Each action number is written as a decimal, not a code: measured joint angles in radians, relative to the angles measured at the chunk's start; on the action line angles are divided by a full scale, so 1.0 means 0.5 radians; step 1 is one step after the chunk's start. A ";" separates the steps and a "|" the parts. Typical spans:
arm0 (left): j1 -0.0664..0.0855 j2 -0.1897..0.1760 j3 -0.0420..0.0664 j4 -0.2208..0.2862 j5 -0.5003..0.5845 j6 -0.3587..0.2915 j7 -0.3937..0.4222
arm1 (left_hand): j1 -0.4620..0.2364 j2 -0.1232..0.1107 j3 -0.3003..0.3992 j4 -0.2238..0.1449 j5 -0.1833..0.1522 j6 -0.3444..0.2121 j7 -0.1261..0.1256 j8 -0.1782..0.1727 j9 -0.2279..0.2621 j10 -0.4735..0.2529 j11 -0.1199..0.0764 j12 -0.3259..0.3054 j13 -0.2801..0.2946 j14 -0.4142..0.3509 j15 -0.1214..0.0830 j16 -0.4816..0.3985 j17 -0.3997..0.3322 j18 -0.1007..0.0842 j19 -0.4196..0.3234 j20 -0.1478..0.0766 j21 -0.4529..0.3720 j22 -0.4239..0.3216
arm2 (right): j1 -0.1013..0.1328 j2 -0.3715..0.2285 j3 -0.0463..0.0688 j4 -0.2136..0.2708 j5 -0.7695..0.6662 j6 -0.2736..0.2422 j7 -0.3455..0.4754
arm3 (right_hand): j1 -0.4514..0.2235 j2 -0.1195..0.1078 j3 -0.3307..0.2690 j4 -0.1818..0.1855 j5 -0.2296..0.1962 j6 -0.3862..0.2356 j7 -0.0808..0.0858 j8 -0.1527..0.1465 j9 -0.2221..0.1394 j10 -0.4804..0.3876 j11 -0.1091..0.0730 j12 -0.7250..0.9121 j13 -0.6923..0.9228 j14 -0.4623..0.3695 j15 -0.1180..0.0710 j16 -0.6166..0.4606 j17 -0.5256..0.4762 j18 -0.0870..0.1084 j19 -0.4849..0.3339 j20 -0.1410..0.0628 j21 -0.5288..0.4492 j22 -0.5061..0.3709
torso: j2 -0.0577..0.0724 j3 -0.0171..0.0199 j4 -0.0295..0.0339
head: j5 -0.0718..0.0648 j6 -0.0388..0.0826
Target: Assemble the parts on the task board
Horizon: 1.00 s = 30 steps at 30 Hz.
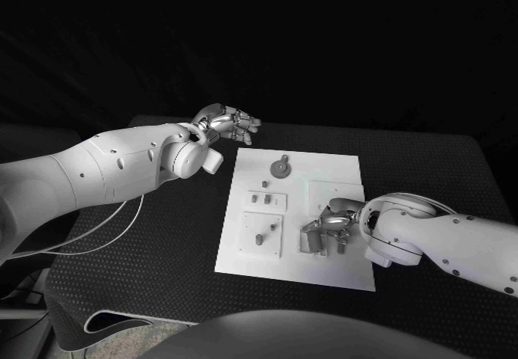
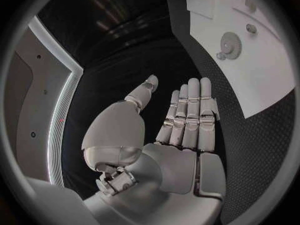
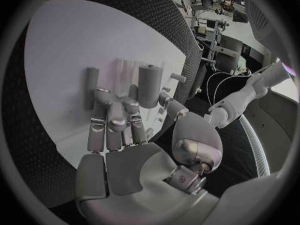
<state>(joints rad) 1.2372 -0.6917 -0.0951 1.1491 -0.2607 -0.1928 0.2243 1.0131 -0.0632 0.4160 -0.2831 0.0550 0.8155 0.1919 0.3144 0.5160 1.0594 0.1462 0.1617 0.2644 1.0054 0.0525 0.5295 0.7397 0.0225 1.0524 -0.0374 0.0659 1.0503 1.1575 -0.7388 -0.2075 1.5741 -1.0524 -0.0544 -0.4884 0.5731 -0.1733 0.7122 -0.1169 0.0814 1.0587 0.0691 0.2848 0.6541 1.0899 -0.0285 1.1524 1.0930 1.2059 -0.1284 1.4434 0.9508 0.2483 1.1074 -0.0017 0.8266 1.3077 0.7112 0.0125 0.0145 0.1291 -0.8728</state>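
Board (image 1: 243,258): one white plate, table centre. Arms: two. Left hand (image 1: 229,123), at 11 o'clock off the board, fingers close together, holding nothing. Right hand (image 1: 329,226), at 4 o'clock on the board, thumb and fingers at a grey cylinder (image 3: 150,85); whether they grip it cannot be told. Gear (image 1: 281,168): one, at 12 o'clock. Small pegs (image 1: 260,199) in the left-side plates: about four. Risk: fingers crowding neighbouring cylinders may tilt or jam a part; a loose hold may drop it.
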 measured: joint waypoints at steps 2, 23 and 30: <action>0.000 0.000 0.000 0.000 0.000 0.000 0.000 | 0.000 0.000 0.000 0.000 0.000 0.000 0.000 0.000 0.000 0.000 0.000 0.000 0.000 0.000 0.000 0.000 0.000 0.000 -0.001 -0.001 0.000 0.000 | 0.000 0.000 0.000 -0.001 0.000 0.000 0.000 | 0.005 -0.009 0.014 0.013 0.000 0.000 0.000 0.000 0.003 0.000 0.000 0.000 0.000 0.000 0.000 0.000 0.000 0.000 0.000 0.000 0.000 0.000 | 0.000 -0.0004 0.000 | 0.000 0.000; 0.000 0.000 0.000 -0.001 0.000 0.001 -0.003 | 0.000 0.000 0.000 0.000 0.000 0.000 0.000 0.000 -0.002 0.000 0.000 0.000 0.000 0.000 0.000 0.000 0.003 0.018 -0.008 -0.007 0.000 0.000 | -0.001 0.002 0.000 -0.007 -0.012 0.006 0.008 | 0.034 -0.086 0.038 0.071 0.000 -0.007 0.007 -0.008 0.016 0.000 0.000 0.000 0.000 -0.011 -0.004 0.000 -0.007 0.000 0.000 0.000 0.000 0.000 | 0.000 -0.0008 0.001 | 0.004 0.000; 0.000 0.002 0.000 -0.003 0.000 0.001 -0.003 | 0.000 0.000 0.000 0.000 0.000 0.000 0.000 0.000 -0.002 0.000 0.000 0.000 -0.002 0.000 0.000 0.000 0.004 0.017 -0.008 -0.007 0.000 -0.001 | -0.009 -0.038 -0.005 0.017 -0.006 -0.025 0.080 | 0.107 -0.054 0.024 0.009 0.000 -0.025 0.025 -0.028 0.011 -0.007 0.007 0.000 0.000 -0.012 -0.002 0.000 -0.017 0.000 -0.008 0.000 0.000 0.000 | 0.000 0.0006 0.000 | -0.004 0.000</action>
<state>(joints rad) 1.2372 -0.6907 -0.0952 1.1475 -0.2608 -0.1922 0.2228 1.0131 -0.0632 0.4160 -0.2831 0.0549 0.8157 0.1920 0.3143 0.5152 1.0594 0.1462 0.1617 0.2636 1.0054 0.0524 0.5295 0.7415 0.0311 1.0486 -0.0410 0.0659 1.0496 1.1532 -0.7576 -0.2102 1.5825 -1.0552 -0.0671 -0.4486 0.6269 -0.2004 0.7240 -0.1121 0.0814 1.0464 0.0815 0.2706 0.6597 1.0863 -0.0250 1.1525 1.0928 1.1998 -0.1296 1.4434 0.9425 0.2483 1.1036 -0.0018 0.8266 1.3077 0.7110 0.0128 0.0146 0.1270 -0.8728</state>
